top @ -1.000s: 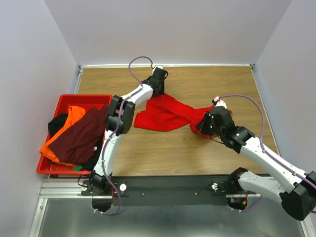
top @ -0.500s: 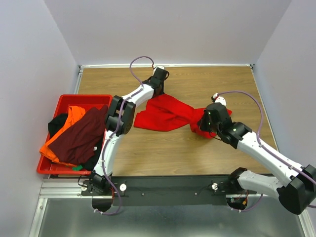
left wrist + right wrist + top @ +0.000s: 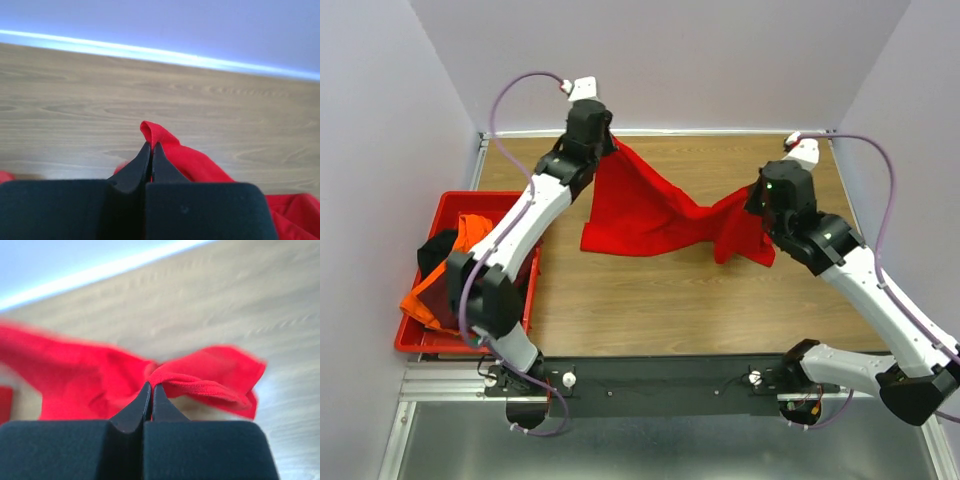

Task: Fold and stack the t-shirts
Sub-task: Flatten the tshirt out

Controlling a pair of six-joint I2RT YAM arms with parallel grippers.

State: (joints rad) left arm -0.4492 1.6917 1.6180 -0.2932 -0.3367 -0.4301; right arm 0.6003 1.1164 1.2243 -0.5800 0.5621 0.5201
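The bright red t-shirt hangs stretched between both grippers above the wooden table, and its lower edge droops toward the wood. At the shirt's upper left corner, near the back wall, my left gripper is shut on it. In the left wrist view a fold of the red cloth sticks out past the closed tips of my left gripper. My right gripper is shut on the shirt's right end. In the right wrist view the red hem bunches at the tips of my right gripper.
A red plastic crate stands at the table's left edge. It holds an orange shirt, a black one and a dark maroon one, partly under my left arm. Walls close in the back and both sides.
The left gripper has shut on the red shirt's corner and risen toward the back wall. The right gripper has lifted up and back with its end. The shirt now hangs spread between them.
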